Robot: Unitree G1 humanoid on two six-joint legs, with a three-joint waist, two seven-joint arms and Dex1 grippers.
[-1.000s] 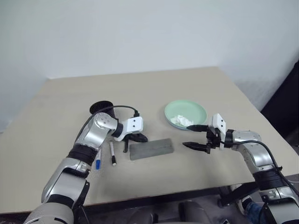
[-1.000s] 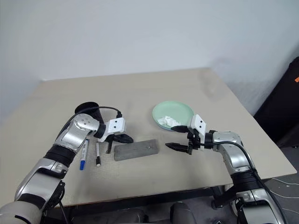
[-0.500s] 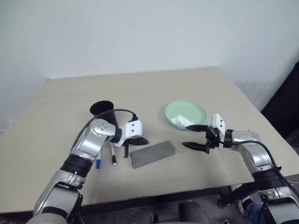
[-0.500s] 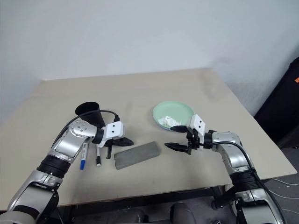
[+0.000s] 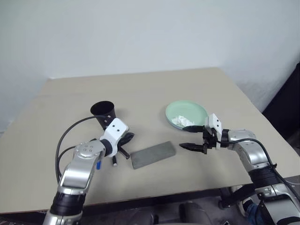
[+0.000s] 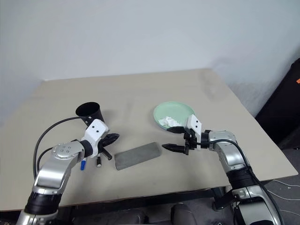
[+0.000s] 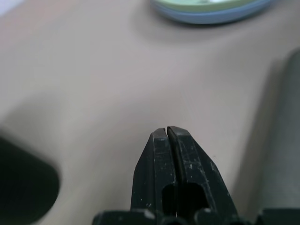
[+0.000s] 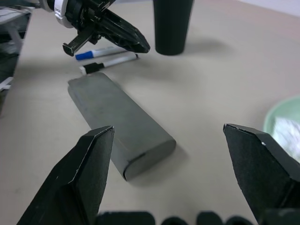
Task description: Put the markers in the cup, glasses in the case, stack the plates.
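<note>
A beige table (image 5: 154,183) seen from above the robot's arms. Nearest, toward the left, the left gripper (image 5: 125,138) has pulled back from the case (image 5: 153,154) and swung round; a second ago it reached down at the case's left end, and now it hangs beside that end with its two black fingers pressed together and nothing between them. The case, a grey oblong box, lies closed and flat near the middle of the table, turned slightly compared with a second ago, so the gripper seems to have nudged it. Just left of the case two markers (image 5: 114,161) lie side by side on the table, one with a blue cap, one with a black cap, partly hidden by the left arm. To the right, the right gripper (image 5: 190,136) hovers level, pointing at the case's right end, its fingers spread wide and empty; it has barely moved. Farther back, the black cup (image 5: 104,114) stands upright behind the markers, and the plates (image 5: 201,112) sit stacked at right, mint green on light blue, with a crumpled white tissue (image 5: 180,121) inside. The glasses are not visible. The markers are not yet in the cup, so they likely come next.
</note>
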